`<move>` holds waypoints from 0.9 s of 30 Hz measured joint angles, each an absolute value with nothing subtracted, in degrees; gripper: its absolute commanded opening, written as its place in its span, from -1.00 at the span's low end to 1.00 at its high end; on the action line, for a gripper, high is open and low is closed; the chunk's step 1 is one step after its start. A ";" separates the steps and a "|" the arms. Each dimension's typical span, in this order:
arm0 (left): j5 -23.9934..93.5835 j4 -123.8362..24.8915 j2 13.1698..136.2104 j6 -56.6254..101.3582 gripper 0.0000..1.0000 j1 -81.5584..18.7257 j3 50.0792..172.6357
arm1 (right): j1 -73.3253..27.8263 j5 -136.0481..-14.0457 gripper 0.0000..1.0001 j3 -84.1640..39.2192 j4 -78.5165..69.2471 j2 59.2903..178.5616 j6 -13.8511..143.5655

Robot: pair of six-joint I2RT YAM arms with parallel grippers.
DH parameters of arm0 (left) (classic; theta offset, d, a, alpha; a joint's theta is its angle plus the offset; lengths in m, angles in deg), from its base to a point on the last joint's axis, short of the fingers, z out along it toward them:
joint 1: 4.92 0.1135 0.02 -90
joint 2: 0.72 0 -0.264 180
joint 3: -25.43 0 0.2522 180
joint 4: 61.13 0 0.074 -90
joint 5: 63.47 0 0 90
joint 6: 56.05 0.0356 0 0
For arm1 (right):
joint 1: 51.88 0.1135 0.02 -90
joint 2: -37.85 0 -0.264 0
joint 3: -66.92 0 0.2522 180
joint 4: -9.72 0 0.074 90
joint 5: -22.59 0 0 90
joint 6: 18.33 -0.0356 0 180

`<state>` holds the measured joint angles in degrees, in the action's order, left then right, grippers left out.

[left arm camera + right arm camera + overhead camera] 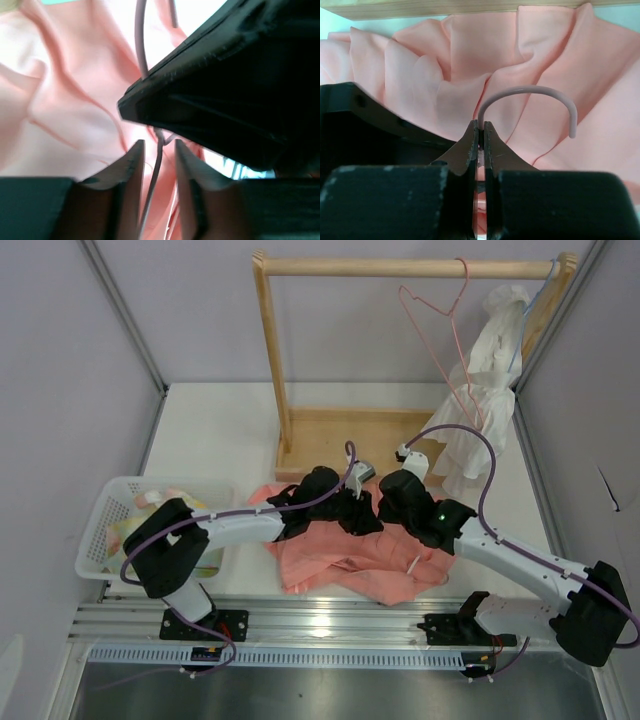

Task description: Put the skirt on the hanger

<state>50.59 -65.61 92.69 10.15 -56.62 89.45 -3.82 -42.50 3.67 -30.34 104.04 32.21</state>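
Right wrist view: the right gripper (481,131) is pinched tight on the hanger (525,89) just below its hook, above the skirt (470,60). The left gripper (159,146) stands narrowly parted, a wire strand between its fingers, seemingly unclamped. The skirt lies crumpled on the table (220,430), before the wooden rack (400,267).

Probably a lab test cell: grey partition panels (60,340), aluminium rail (330,620), wooden rack (400,267).
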 measured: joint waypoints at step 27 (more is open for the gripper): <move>14.30 -26.94 46.92 3.95 -0.17 -59.77 80.64 | -3.82 -41.78 -1.00 4.32 -29.19 102.01 36.38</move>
